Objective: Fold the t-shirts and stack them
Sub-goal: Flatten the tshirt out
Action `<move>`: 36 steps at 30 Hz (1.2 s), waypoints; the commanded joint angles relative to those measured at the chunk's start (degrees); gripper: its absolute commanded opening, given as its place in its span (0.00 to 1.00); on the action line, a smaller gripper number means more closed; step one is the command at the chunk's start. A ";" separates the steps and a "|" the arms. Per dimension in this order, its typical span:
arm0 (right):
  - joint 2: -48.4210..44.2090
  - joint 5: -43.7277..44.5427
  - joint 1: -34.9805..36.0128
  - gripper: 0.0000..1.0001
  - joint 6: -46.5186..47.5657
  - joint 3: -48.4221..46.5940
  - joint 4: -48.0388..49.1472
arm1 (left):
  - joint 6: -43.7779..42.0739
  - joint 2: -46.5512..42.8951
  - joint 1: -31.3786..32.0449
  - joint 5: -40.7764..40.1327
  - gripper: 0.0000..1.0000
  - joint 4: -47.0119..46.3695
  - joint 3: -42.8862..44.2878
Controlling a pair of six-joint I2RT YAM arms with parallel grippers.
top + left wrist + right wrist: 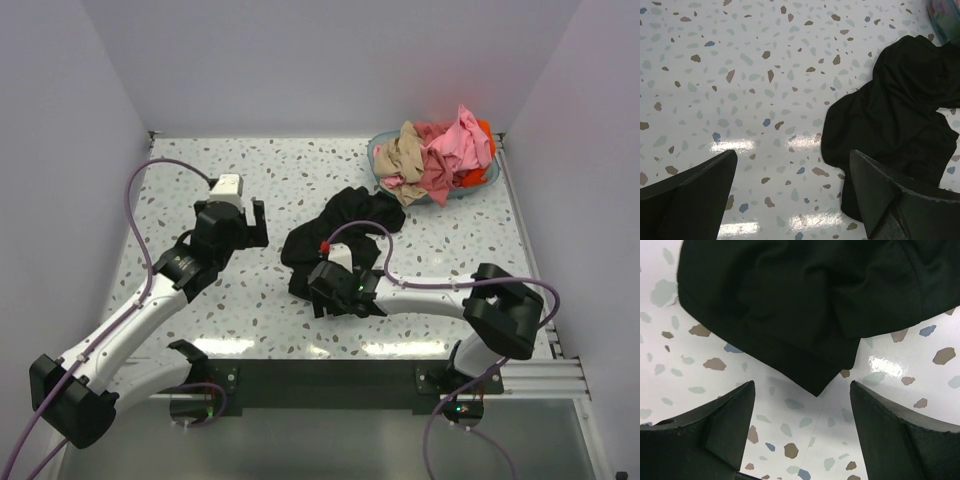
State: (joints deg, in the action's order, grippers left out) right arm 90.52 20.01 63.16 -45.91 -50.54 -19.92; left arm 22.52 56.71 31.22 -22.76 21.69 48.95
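Black shirt (340, 235) crumpled at desk (290, 165) centre, unfolded. Other shirts (450, 150) heaped in basket (373, 155), 1 o'clock. Left fingers (715, 175) released, right fingers (735, 410) closing, both empty.

Speckled table (200, 160): crumpled blk t-shirt (345, 215) mid, teal basket (373, 152) far-right corner.

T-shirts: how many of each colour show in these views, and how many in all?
black shirt: 1, on the table
tan shirt: 1, in the basket
pink shirts: 2, in the basket
orange-red shirt: 1, in the basket
Total: 5. The basket pile is bunched, so more could be hidden.
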 commanded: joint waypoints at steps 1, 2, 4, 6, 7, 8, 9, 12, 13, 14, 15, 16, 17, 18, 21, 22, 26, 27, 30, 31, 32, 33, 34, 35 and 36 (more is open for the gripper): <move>1.32 2.75 0.48 0.79 -2.69 -1.22 0.94 | -2.92 -0.63 0.24 -1.32 1.00 0.02 1.94; 1.67 3.10 0.56 0.79 -2.69 -1.14 1.11 | -2.84 -0.98 0.24 -1.14 1.00 -0.42 1.77; 2.90 3.45 0.57 0.78 -2.78 -0.96 1.99 | -2.66 -1.42 0.24 -1.14 1.00 -1.21 1.24; 4.13 3.81 0.48 0.73 -2.87 -1.57 2.34 | -2.48 -2.13 0.24 -1.14 1.00 -1.39 0.63; 5.36 3.81 0.48 0.71 -2.87 -1.84 2.17 | -2.48 -2.30 0.24 -1.14 1.00 -1.39 0.62; 6.06 3.81 0.48 0.69 -3.22 -2.19 1.91 | -2.48 -2.48 0.16 -1.32 1.00 -1.30 0.62; 6.59 3.81 0.48 0.67 -3.48 -2.54 1.56 | -2.40 -2.48 0.24 -1.41 1.00 -1.22 0.53; 8.00 3.37 0.48 0.58 -3.92 -2.63 1.38 | -2.48 -2.83 0.24 -1.58 1.00 -0.95 0.62; 8.00 3.46 0.56 0.49 -4.10 -2.46 1.20 | -2.48 -2.92 0.16 -1.67 1.00 -0.86 0.62; 7.83 3.54 0.48 0.42 -4.10 -2.37 1.11 | -2.40 -3.18 0.24 -1.76 1.00 -0.78 0.62; 7.57 3.81 0.48 0.28 -4.19 -2.19 0.68 | -2.48 -3.27 0.16 -1.84 1.00 -0.69 0.62; 7.13 4.24 0.56 0.22 -4.27 -2.10 0.33 | -2.48 -3.36 0.24 -2.02 1.00 -0.60 0.62; 6.08 4.42 0.48 0.17 -4.28 -2.10 -0.90 | -2.40 -3.62 0.24 -2.28 1.00 -0.34 0.53; 5.46 4.95 0.48 0.08 -4.19 -2.54 -1.78 | -2.48 -3.71 0.24 -2.46 1.00 -0.16 0.62; 1.44 8.72 0.48 0.00 -2.79 -4.99 -7.47 | -2.48 -4.24 0.24 -3.60 1.00 0.19 0.53; -0.15 9.77 0.48 0.00 -1.82 -5.79 -8.98 | -2.40 -4.24 0.24 -3.95 1.00 0.37 0.62; -9.55 18.63 -0.92 0.00 0.73 -9.92 -17.15 | -1.96 -3.54 0.24 -4.31 1.00 0.72 0.62; -13.92 19.88 -1.63 0.00 1.43 -11.32 -19.60 | -1.70 -3.10 0.24 -4.13 1.00 0.81 0.62; -22.02 23.22 -5.05 0.00 4.33 -13.43 -22.87 | -0.38 -2.13 0.50 -2.99 0.99 1.42 0.54; -23.88 23.58 -6.37 0.00 5.64 -13.79 -23.58 | 0.49 -2.04 0.77 -2.64 0.99 0.99 0.36; -25.38 23.84 -9.34 0.00 6.35 -14.31 -24.71 | 0.85 -1.69 1.55 -1.77 0.98 0.55 0.01; -26.70 24.11 -11.11 0.00 7.06 -14.32 -25.07 | 1.29 -1.60 2.08 -1.32 0.98 0.11 -0.69; -29.15 24.20 -12.86 0.00 8.28 -14.32 -25.34 | 2.08 -1.34 2.78 -0.97 0.98 -0.85 -0.96; -30.13 23.94 -16.19 0.00 8.90 -13.97 -25.52 | 2.52 -0.73 4.36 -0.53 0.98 -1.38 -1.31; -31.10 23.33 -17.87 0.00 9.34 -13.79 -25.52 | 2.87 -0.29 5.24 -0.61 0.98 -1.74 -2.01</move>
State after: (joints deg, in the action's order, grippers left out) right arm 60.95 39.83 49.95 -39.94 -64.51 -39.92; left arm 23.14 55.48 34.00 -24.60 21.74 48.40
